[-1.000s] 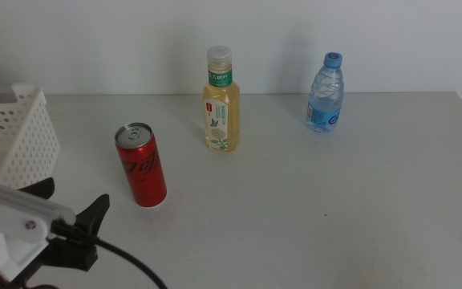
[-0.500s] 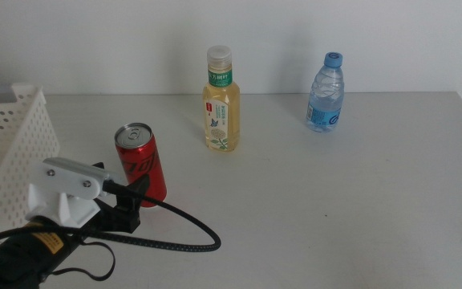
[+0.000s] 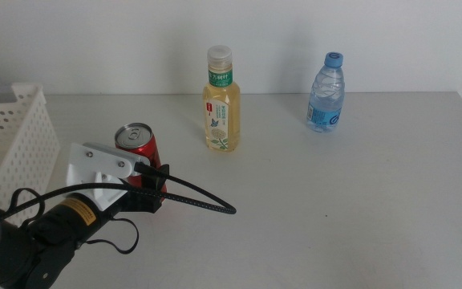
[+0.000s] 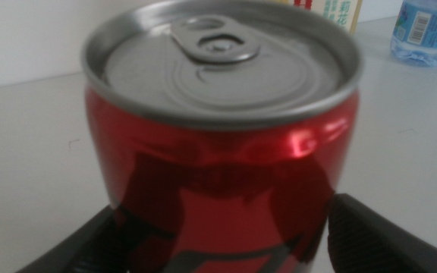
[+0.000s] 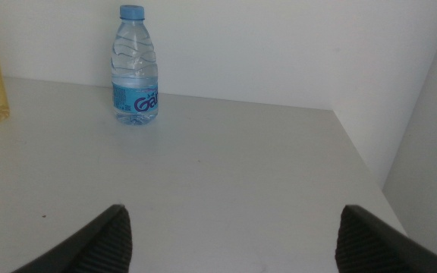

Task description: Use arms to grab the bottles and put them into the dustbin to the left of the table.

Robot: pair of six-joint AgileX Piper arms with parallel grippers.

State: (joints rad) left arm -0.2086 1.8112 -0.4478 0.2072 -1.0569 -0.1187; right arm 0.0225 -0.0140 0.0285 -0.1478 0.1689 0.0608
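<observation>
Red can (image 4: 218, 152), upright on the table (image 3: 335, 209), stands between the spread jaws of the left gripper (image 3: 152, 191), which flank it without visibly clamping. Dustbin (image 3: 14, 140): beside that arm, contents not visible. Beyond the can: tea bottle (image 3: 221, 100), then water bottle (image 3: 326, 92). Right gripper (image 5: 230, 231), jaws parted, faces the water bottle.
</observation>
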